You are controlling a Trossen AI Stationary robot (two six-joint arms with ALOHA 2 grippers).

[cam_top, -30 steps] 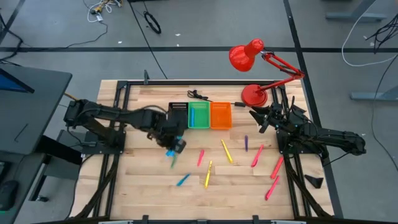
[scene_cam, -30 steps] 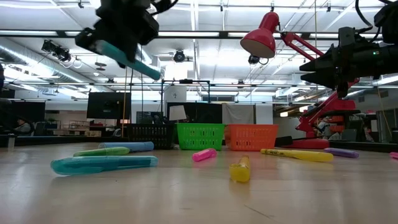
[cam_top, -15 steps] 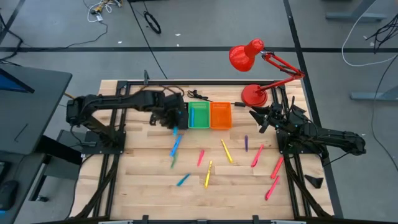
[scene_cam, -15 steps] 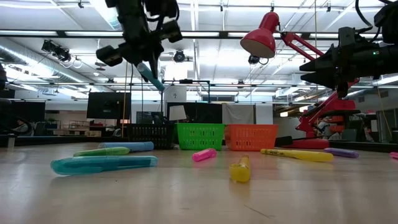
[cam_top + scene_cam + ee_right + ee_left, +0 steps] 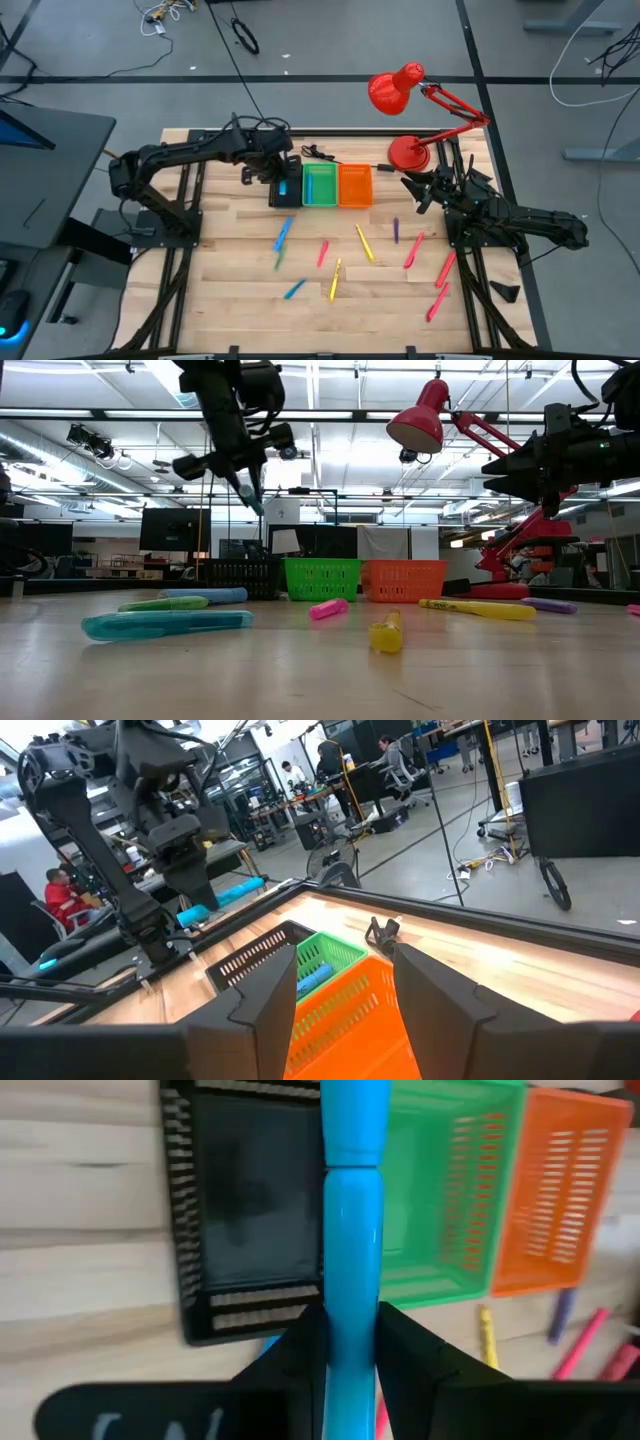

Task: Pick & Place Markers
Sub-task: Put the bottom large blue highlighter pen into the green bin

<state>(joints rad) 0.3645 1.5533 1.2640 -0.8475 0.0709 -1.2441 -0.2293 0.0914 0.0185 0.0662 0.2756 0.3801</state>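
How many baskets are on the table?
3, side by side in a row at the table's back edge: the black basket nearest the left arm, the green basket in the middle, and the orange basket nearest the lamp. None looks hidden.

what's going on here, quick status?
The left gripper is shut on a blue marker and holds it above the black bin, next to the green bin and orange bin. One blue marker already lies in the green bin. About ten markers are scattered on the table. The right gripper waits, open and empty, near the red lamp.
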